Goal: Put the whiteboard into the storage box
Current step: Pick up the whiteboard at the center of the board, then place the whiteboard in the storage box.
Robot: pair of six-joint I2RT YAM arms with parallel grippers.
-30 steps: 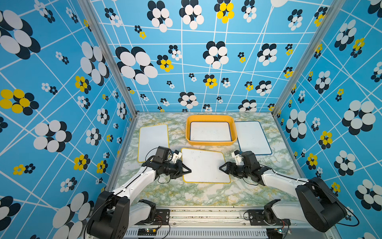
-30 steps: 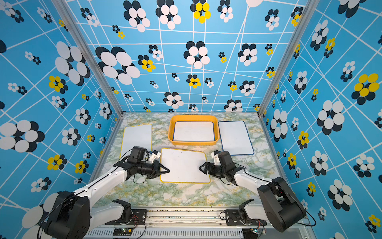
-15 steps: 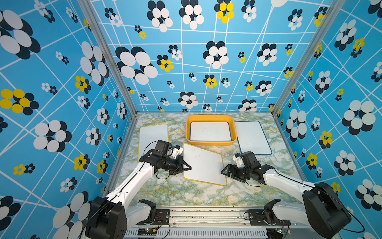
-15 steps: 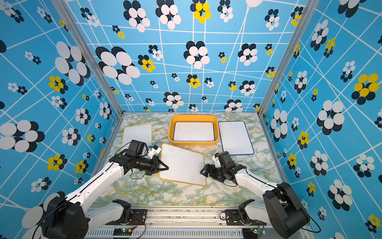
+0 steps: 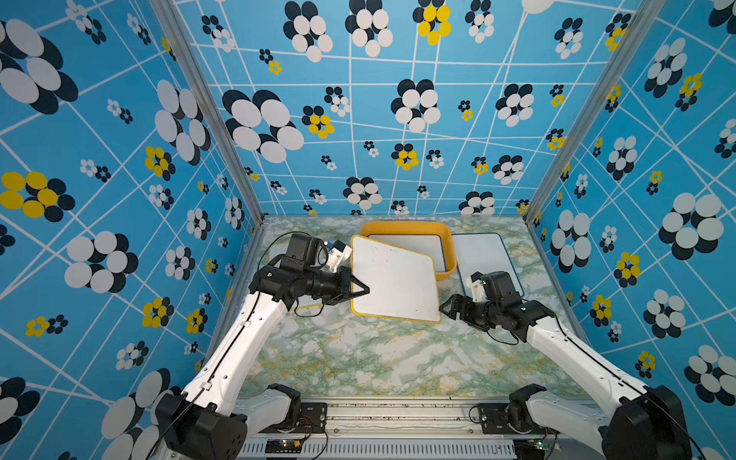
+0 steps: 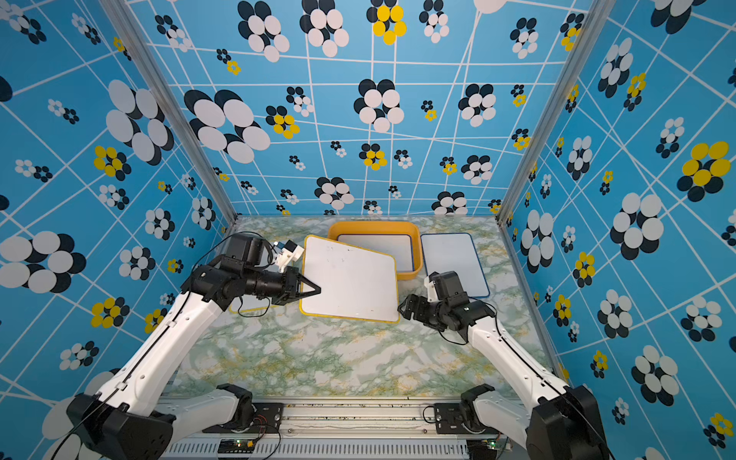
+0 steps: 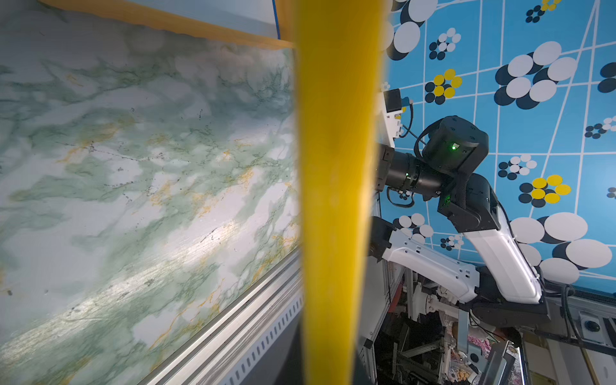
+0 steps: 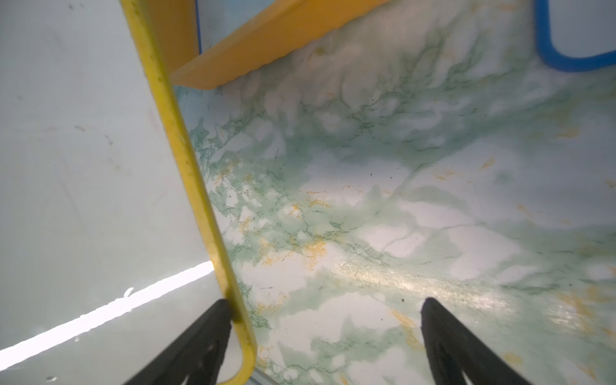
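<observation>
The left arm slants up from its base and its wrist turns inward, level above the desk (image 5: 358, 358); the left hand (image 5: 358, 292) is clenched on the left edge of the yellow-framed whiteboard (image 5: 392, 278); the board is held face up and tilted, its long axis running roughly left to right between the 2 hands, its far edge overlapping the near left part of the storage box (image 5: 404, 228), where a blue-framed board (image 5: 426, 249) lies; the right arm reaches low, wrist bent inward; the right hand (image 8: 323, 306) is released, jaws wide, 1 of its fingers (image 8: 200, 340) just beside the board's near right corner; another blue-framed board (image 5: 478, 255) lies right of the box
</observation>
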